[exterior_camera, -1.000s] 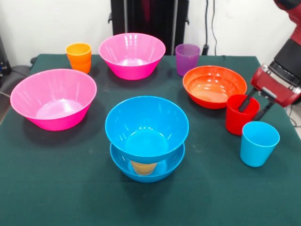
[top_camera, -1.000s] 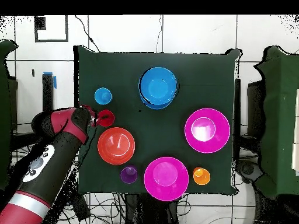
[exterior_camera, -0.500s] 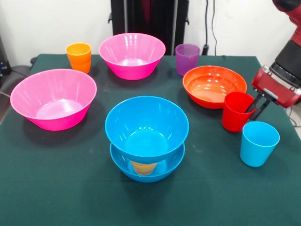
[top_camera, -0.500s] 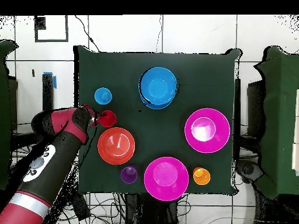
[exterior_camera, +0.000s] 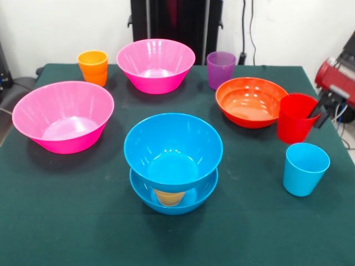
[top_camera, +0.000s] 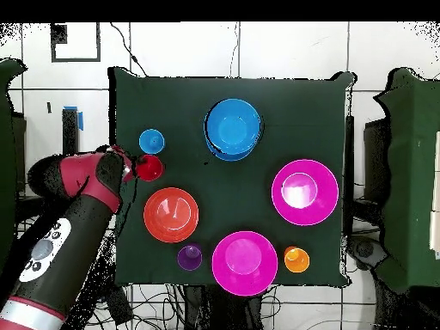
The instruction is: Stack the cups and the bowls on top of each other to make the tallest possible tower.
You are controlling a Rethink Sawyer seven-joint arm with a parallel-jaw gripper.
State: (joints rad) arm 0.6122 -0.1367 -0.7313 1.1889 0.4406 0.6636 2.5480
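My gripper [exterior_camera: 318, 115] is shut on the rim of the red cup [exterior_camera: 295, 118], one finger inside and one outside, and holds it tilted above the table at the right; it also shows in the overhead view [top_camera: 136, 168] with the red cup [top_camera: 150, 168]. The light blue cup [exterior_camera: 305, 168] stands just in front of it. The tower [exterior_camera: 173, 160] is a blue bowl [exterior_camera: 173, 145] on a yellow cup [exterior_camera: 168, 197] inside a second blue bowl [exterior_camera: 183, 200]. An orange-red bowl [exterior_camera: 252, 101] sits left of the red cup.
Two pink bowls [exterior_camera: 156, 65] [exterior_camera: 62, 115], an orange cup [exterior_camera: 93, 67] and a purple cup [exterior_camera: 221, 69] stand along the far and left parts of the green table [exterior_camera: 83, 221]. The arm [top_camera: 77, 206] reaches in over the table's edge.
The gripper closed on the red cup's rim, then lifted it up and to the right in the front view, away from the orange-red bowl. The cup now hangs tilted.
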